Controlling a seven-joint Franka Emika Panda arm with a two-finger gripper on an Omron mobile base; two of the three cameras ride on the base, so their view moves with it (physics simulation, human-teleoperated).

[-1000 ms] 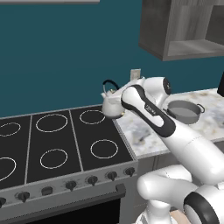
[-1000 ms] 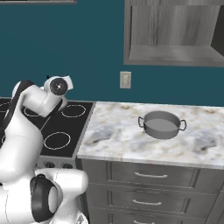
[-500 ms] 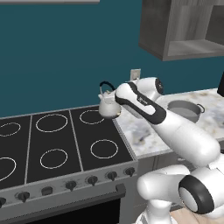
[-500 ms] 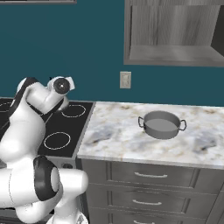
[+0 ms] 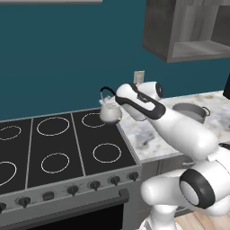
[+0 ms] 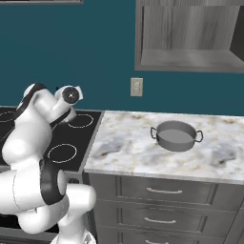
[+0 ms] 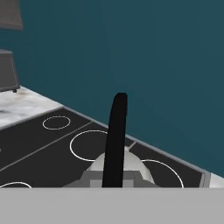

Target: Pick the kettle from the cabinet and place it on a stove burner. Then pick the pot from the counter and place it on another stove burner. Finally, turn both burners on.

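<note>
My jaws pinch the kettle [image 5: 110, 112] by its black handle [image 7: 115, 139]. It has travelled off the tabletop [image 5: 148, 130] side and now hangs over the cooktop's [image 5: 58, 148] back-right burner [image 5: 95, 119], ready for lowering. The pot [image 6: 177, 135] waits.

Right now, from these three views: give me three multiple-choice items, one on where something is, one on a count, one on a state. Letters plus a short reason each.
1. Where is the pot?
A. on the counter
B. on the cooktop
C. in the cabinet

2. How many loop handles does the pot show?
A. none
B. two
C. four

3. What is the state of the kettle?
A. on the cabinet shelf
B. lying tipped on the counter
C. carried at the arm's end over the cooktop

Answers:
1 A: it sits on the marble slab, right of the cooktop.
2 B: one loop on each side.
3 C: it hangs upright at the arm's end by the rear right ring; the cabinet niche holds no kettle.
</note>
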